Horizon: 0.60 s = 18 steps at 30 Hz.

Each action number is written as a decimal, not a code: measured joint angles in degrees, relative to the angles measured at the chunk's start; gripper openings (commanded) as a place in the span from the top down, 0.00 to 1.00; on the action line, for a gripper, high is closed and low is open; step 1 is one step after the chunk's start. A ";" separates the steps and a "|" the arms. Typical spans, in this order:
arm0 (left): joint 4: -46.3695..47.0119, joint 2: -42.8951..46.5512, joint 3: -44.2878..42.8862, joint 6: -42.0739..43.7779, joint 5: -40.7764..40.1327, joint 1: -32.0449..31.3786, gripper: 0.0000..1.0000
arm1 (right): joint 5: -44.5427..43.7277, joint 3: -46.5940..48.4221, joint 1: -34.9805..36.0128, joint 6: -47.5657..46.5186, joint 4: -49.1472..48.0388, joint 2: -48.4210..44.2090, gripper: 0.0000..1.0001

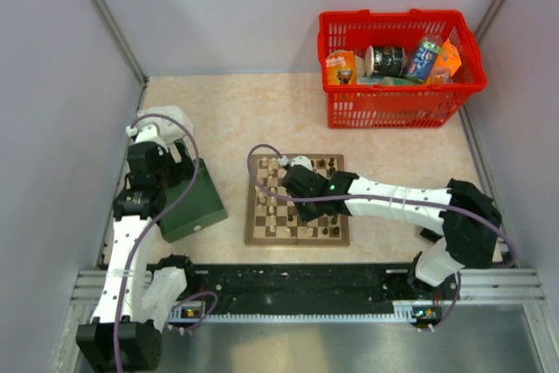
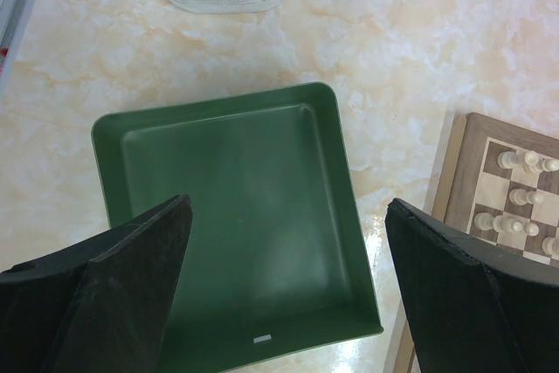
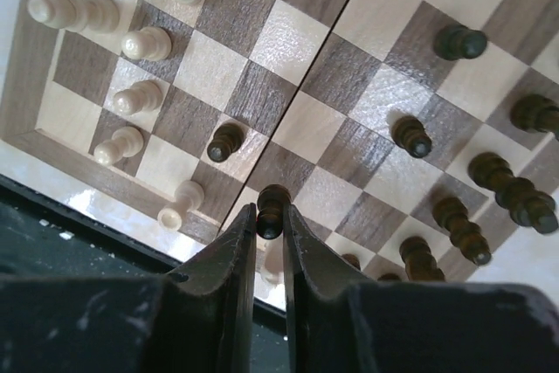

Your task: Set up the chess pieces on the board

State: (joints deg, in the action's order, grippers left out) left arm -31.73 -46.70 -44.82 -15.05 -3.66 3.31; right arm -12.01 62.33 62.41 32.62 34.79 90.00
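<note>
I'm pinching one dark piece [image 3: 272,207] in the right gripper [image 3: 271,217], fingers narrow around it, over the board's [image 3: 288,37] near edge. White pieces [image 3: 140,98] are lining up at its 9 o'clock and dark pieces [image 3: 511,189] at 3. I'm judging it mostly done, with a few strays remaining. The left gripper [image 2: 288,207] is hanging wide open over the box [image 2: 218,155], further toward 9.

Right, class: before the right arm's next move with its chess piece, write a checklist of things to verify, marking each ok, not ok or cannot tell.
1. Right gripper shut on dark piece: ok.
2. That piece lifted off the board: cannot tell.
3. Nearest dark piece stands apart from the fingers: ok.
4. Left gripper open, over the green box, off the board: ok.
5. Dark pieces in two tidy rows: not ok, several scattered.
</note>
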 measured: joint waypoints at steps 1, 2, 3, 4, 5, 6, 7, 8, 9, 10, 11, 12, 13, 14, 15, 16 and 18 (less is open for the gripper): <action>-0.02 0.00 0.00 0.00 0.00 0.00 0.02 | -0.28 -0.04 -0.17 0.20 0.31 -0.90 0.85; -0.02 0.00 0.00 0.00 0.00 0.00 0.02 | -0.46 -0.15 -0.39 0.48 0.48 -1.97 0.85; -0.02 0.00 0.00 0.00 0.00 0.00 0.02 | -0.59 -0.55 -0.68 0.74 0.35 -3.06 0.85; -0.02 0.00 0.00 0.00 0.00 0.00 0.02 | -0.72 -1.14 -0.96 1.03 0.44 -4.15 0.85; -0.02 0.00 -0.02 0.00 0.00 0.00 0.02 | -0.83 -1.70 -1.33 1.27 0.52 -5.09 0.85; -0.02 0.00 0.00 0.00 0.00 0.00 0.02 | -0.83 -2.21 -1.68 1.49 0.70 -5.75 0.85; -0.02 0.00 0.00 0.00 0.00 0.00 0.02 | -0.83 -2.93 -2.21 1.68 0.74 -6.45 0.85; -0.02 0.00 0.00 0.00 0.00 0.00 0.02 | -0.81 -3.76 -2.78 1.90 0.85 -7.06 0.85; 0.00 0.00 0.00 0.00 0.00 0.00 0.02 | -0.81 -4.61 -3.37 2.05 0.90 -7.56 0.85; 0.00 0.00 0.00 0.00 0.00 0.00 0.02 | -0.81 -5.25 -3.78 2.14 1.09 -7.91 0.85; -0.02 0.00 0.00 0.00 0.00 0.00 0.02 | -0.76 -6.12 -4.24 2.38 1.27 -8.35 0.85; -0.02 0.00 0.00 0.00 0.00 0.00 0.02 | -0.74 -6.60 -4.52 2.49 1.46 -8.63 0.85; 0.00 0.00 0.00 0.00 0.00 0.00 0.02 | -0.74 -7.06 -4.72 2.56 1.81 -8.87 0.85; -0.02 0.00 0.00 0.00 0.00 0.00 0.02 | -0.70 -7.37 -4.85 2.58 1.90 -9.03 0.85; -0.02 0.00 0.00 0.00 0.00 0.00 0.02 | -0.68 -7.67 -4.92 2.62 1.90 -9.18 0.85; -0.02 0.00 0.00 0.00 0.00 0.00 0.02 | -0.59 -8.00 -4.92 2.75 1.84 -9.31 0.85; -0.02 0.00 0.00 0.00 0.00 0.00 0.02 | -0.52 -8.44 -4.96 3.02 2.05 -9.38 0.85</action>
State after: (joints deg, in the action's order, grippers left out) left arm -31.75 -46.70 -44.82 -15.05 -3.66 3.31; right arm -12.53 53.89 57.45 35.64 36.84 80.62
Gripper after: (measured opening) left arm 0.980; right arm 0.154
